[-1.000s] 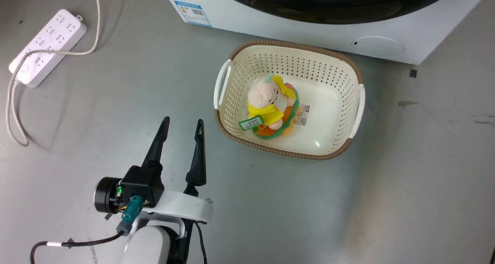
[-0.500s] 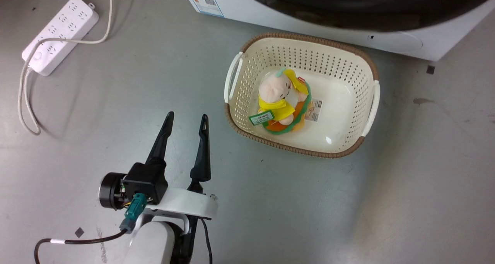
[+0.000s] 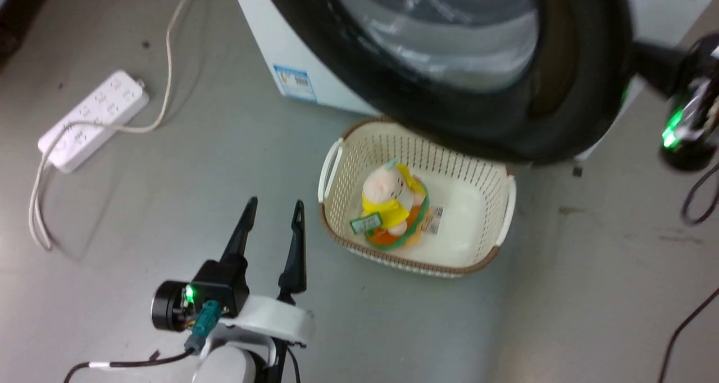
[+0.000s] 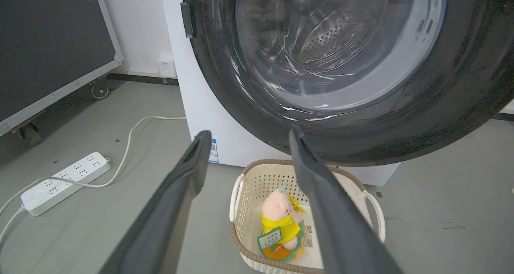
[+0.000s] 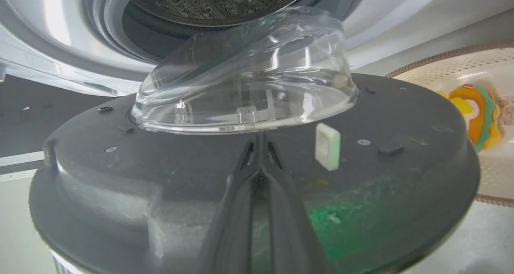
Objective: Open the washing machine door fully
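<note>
One washing machine door (image 3: pixel 449 51), glossy black with a bulging clear glass bowl, stands swung out from the one white washing machine (image 3: pixel 281 40). In the right wrist view the steel drum opening (image 5: pixel 217 1) shows behind the bowl. Two arms are in play. The right gripper (image 5: pixel 259 145) comes in from the door's right edge, its fingers pressed together with nothing between them. They lie along the door's dark inner face with the tips just under the base of the bowl; whether they touch it cannot be told. The left gripper (image 3: pixel 275 203) hangs low over the grey floor (image 3: pixel 590 287), fingers spread apart and empty, pointing toward the machine. One cream perforated basket (image 3: pixel 449 164) sits on the floor directly under the door, just right of the left fingers, and holds one plush toy (image 3: pixel 390 200). One blue label sticker (image 3: pixel 295 82) is on the machine's front. One white power strip (image 3: pixel 92 122) lies well off to the left.
</note>
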Motion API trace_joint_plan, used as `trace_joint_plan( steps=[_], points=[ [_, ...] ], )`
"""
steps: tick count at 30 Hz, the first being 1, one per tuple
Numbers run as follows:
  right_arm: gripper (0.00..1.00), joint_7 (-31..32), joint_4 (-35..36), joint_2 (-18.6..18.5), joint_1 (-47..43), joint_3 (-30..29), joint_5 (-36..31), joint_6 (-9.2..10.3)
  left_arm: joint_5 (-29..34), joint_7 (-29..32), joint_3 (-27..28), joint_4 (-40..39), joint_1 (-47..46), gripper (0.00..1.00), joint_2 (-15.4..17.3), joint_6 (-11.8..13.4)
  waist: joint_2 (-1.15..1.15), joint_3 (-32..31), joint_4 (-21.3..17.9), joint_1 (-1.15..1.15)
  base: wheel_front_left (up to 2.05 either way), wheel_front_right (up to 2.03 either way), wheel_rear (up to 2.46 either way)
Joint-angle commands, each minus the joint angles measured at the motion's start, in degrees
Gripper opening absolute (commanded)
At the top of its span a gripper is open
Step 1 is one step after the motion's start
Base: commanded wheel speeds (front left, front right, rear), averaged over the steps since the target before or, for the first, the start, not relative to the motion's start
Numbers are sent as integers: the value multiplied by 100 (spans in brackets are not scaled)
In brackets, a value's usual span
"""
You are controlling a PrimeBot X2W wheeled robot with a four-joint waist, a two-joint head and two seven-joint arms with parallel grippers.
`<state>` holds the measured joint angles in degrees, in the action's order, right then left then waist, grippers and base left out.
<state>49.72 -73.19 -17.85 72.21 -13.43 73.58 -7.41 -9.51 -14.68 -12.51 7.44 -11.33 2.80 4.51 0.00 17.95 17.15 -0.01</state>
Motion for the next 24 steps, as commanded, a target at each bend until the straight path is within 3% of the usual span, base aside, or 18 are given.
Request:
trace_joint_plan(
  steps=[1, 13, 20, 24],
  points=[
    [0, 96, 95, 179, -314, -26, 75, -8, 60, -32, 1, 54, 124, 100, 8, -32, 0, -436, -83, 1, 0, 0, 0],
    [0, 728, 1170, 1318, -2096, 143, 318, -8, 188, -32, -4, 369, 703, 100, 8, -184, 0, -1404, -27, 1, 0, 0, 0],
    [0, 1049, 1726, 1491, -2910, 471, 677, -8, 254, -32, 12, 458, 949, 100, 8, -269, 0, -1691, 107, 1, 0, 0, 0],
    [0, 1098, 1927, 1495, -3229, 1099, 1313, -8, 261, -32, -3, 520, 1044, 100, 8, -322, 0, -1785, 185, 1, 0, 0, 0]
  ],
)
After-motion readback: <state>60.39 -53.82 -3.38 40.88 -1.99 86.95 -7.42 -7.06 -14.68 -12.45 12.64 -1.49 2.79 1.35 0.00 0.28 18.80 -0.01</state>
